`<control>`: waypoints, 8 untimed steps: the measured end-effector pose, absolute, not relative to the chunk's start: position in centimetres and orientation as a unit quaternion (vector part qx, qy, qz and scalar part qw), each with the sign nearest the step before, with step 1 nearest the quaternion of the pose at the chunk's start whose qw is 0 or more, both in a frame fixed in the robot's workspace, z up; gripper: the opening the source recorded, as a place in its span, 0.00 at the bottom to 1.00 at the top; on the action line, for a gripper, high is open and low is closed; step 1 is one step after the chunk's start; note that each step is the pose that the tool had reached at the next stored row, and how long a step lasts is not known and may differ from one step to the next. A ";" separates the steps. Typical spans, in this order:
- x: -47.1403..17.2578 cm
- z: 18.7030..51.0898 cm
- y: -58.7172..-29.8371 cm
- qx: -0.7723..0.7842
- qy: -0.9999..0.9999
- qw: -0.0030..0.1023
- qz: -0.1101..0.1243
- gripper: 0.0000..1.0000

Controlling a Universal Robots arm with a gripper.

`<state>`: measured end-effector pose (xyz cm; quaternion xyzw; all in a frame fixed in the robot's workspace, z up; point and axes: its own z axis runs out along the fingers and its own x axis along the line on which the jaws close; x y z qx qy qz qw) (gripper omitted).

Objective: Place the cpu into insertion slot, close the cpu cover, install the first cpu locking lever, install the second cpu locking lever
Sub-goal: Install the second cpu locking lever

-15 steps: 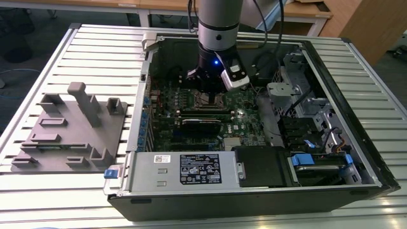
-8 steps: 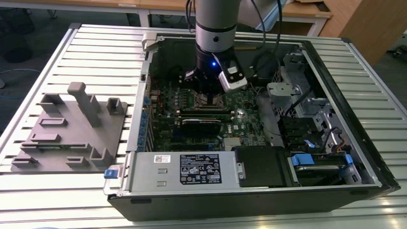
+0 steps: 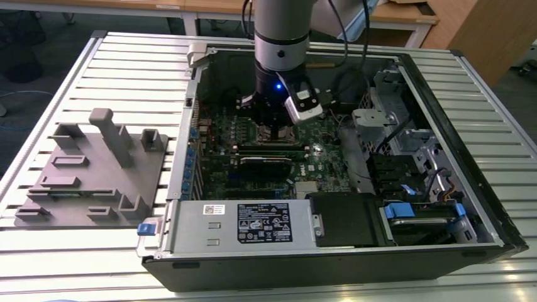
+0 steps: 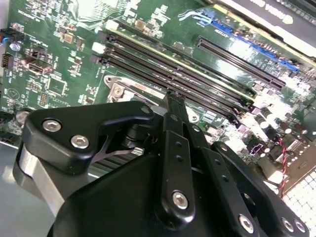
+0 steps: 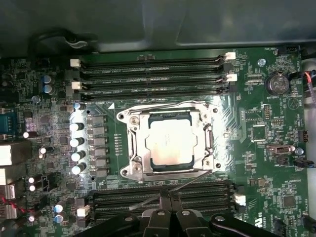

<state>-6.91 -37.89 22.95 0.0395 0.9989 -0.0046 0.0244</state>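
The cpu (image 5: 170, 143) lies flat with its dull silver top showing through the square cut-out of the cpu cover (image 5: 137, 144). The cover is down over it, so the insertion slot underneath is hidden. One thin wire lever (image 5: 163, 105) runs along one edge of the cover. A second wire lever (image 5: 185, 182) slants away from the opposite edge toward my gripper (image 5: 168, 195). My fingers are pressed together beside that wire, and whether they touch it I cannot tell. In the exterior view my gripper (image 3: 273, 129) hangs over the socket inside the open computer case. A bright metal corner of the cover (image 4: 116, 90) shows just beyond my gripper (image 4: 171, 97).
Long black memory slots (image 5: 153, 74) flank the socket on two sides, and a row of silver capacitors (image 5: 76, 143) stands beside it. A black card (image 3: 266, 158) and the power supply box (image 3: 251, 223) sit nearer in the case. On the slatted table, a grey fixture (image 3: 92, 176) stands at the exterior view's left.
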 end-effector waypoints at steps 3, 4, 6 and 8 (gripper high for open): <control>-7.3 22.9 -38.0 0.040 0.999 0.024 -0.005 0.10; -7.3 22.8 -38.0 0.040 0.999 0.024 -0.005 0.10; -7.5 22.7 -38.0 0.040 0.999 0.024 -0.005 0.10; -7.6 22.7 -38.1 0.040 0.999 0.024 -0.004 0.10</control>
